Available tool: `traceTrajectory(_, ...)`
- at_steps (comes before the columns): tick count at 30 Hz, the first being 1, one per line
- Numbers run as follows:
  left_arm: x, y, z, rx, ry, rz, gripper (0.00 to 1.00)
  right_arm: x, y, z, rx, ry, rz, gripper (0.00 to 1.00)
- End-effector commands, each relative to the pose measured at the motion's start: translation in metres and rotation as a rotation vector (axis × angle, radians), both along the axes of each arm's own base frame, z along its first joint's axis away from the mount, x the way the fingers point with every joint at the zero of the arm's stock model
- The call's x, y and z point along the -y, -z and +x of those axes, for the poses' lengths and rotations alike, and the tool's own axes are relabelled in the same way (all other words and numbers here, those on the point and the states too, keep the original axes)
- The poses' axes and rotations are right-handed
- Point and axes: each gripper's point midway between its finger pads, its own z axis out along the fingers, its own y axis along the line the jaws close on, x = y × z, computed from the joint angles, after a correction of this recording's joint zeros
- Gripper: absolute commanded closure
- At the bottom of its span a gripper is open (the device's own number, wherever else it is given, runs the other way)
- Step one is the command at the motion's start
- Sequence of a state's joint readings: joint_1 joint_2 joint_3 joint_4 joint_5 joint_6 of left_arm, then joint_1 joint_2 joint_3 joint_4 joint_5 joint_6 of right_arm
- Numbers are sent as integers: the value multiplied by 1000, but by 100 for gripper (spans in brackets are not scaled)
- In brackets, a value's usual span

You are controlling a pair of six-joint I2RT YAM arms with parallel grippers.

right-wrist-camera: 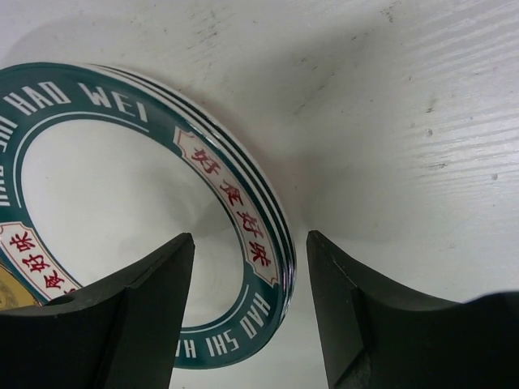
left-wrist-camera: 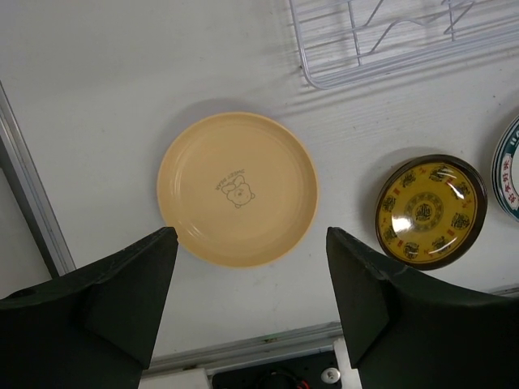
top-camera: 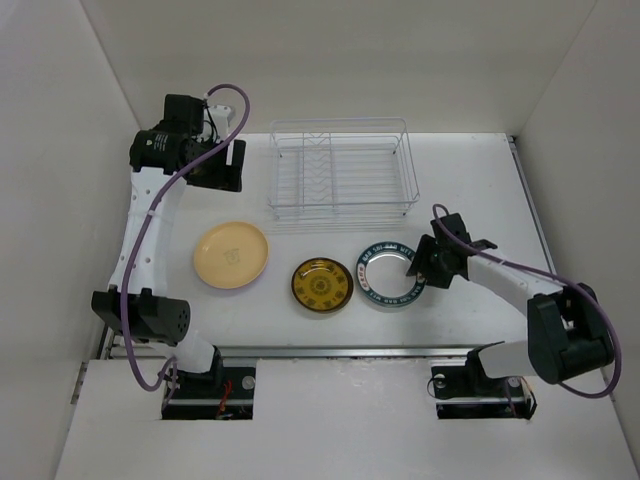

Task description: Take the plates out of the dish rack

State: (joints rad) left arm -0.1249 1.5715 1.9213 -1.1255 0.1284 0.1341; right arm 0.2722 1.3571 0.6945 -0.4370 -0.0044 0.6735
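The wire dish rack (top-camera: pixel 340 170) stands at the back and holds no plates; its corner shows in the left wrist view (left-wrist-camera: pixel 389 40). Three plates lie flat on the table in front of it: pale yellow (top-camera: pixel 231 254) (left-wrist-camera: pixel 237 188), small dark-gold patterned (top-camera: pixel 321 284) (left-wrist-camera: pixel 431 211), and white with a teal rim (top-camera: pixel 390 274) (right-wrist-camera: pixel 146 211). My left gripper (top-camera: pixel 225 168) (left-wrist-camera: pixel 251 300) is open and empty, held high left of the rack. My right gripper (top-camera: pixel 415 265) (right-wrist-camera: pixel 250 308) is open, its jaws either side of the teal plate's right rim. The lavender and orange-sunburst plates are out of view.
White walls close in the table on the left (top-camera: pixel 60 150), back and right. A metal rail (top-camera: pixel 330 352) runs along the near edge by the arm bases.
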Motion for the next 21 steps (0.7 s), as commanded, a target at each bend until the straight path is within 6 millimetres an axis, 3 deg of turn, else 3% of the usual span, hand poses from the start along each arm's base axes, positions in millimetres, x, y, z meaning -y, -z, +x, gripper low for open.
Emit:
traceTrajectory(1, 0, -15, -10, 52, 18, -10, 29, 1, -20, 13, 69, 9, -29, 36)
traceTrajectory(5, 0, -12, -10, 43, 18, -9, 29, 6, -28, 9, 79, 36, -36, 36)
traceTrajectory(7, 0, -12, -10, 43, 18, -9, 29, 5, -43, 12, 120, 37, -23, 36)
traceTrajectory(11, -10, -22, -13, 108, -19, 26, 29, 7, -103, 19, 286, 53, 0, 35)
traceTrajectory(13, -18, -25, -19, 145, -61, 45, 23, 14, -150, 17, 401, 69, 3, 33)
traceTrajectory(15, -35, -31, -18, 204, -166, 84, 17, 19, -183, 11, 484, 48, -5, 29)
traceTrajectory(16, -43, -29, -27, 216, -209, 104, 11, 24, -214, 3, 559, 52, 3, 21)
traceTrajectory(17, -58, -31, -28, 245, -277, 124, 7, 28, -227, -2, 589, 64, 2, 7)
traceTrajectory(18, -76, -31, -34, 260, -359, 170, 4, 33, -240, -8, 615, 79, -3, 2)
traceTrajectory(19, -88, -17, -41, 236, -420, 191, 0, 44, -259, -20, 656, 110, -18, 2)
traceTrajectory(21, -123, -21, -59, 274, -564, 276, 0, 56, -278, -32, 690, 146, -39, 0)
